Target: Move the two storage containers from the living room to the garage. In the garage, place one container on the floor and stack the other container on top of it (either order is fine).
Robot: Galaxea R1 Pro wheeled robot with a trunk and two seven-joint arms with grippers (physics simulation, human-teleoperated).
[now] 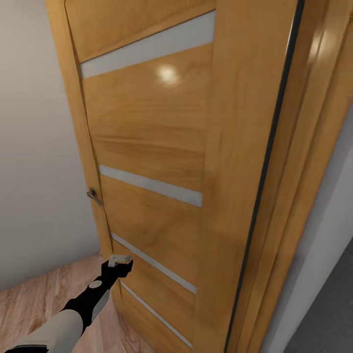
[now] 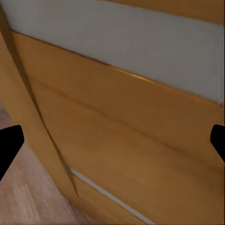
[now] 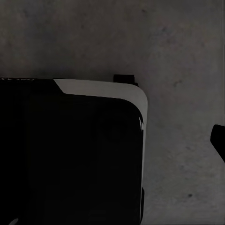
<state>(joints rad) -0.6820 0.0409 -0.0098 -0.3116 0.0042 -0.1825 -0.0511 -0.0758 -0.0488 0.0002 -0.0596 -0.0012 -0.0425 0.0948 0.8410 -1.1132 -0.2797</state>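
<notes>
Head view: honey-wood door [image 1: 162, 147] with pale grey horizontal strips and a small metal handle [image 1: 94, 196] at its left edge; left gripper [image 1: 119, 263] reaches toward the door's lower part, over light wood-plank floor [image 1: 44, 299]. Left wrist view: black fingers [image 2: 9, 143] spread wide, holding nothing, door panel close ahead. Right wrist view: dark robot body part [image 3: 70, 154] above speckled dark-grey concrete floor [image 3: 187, 56], one right fingertip [image 3: 218, 138] at frame edge, opening cannot be told; containers not seen.
</notes>
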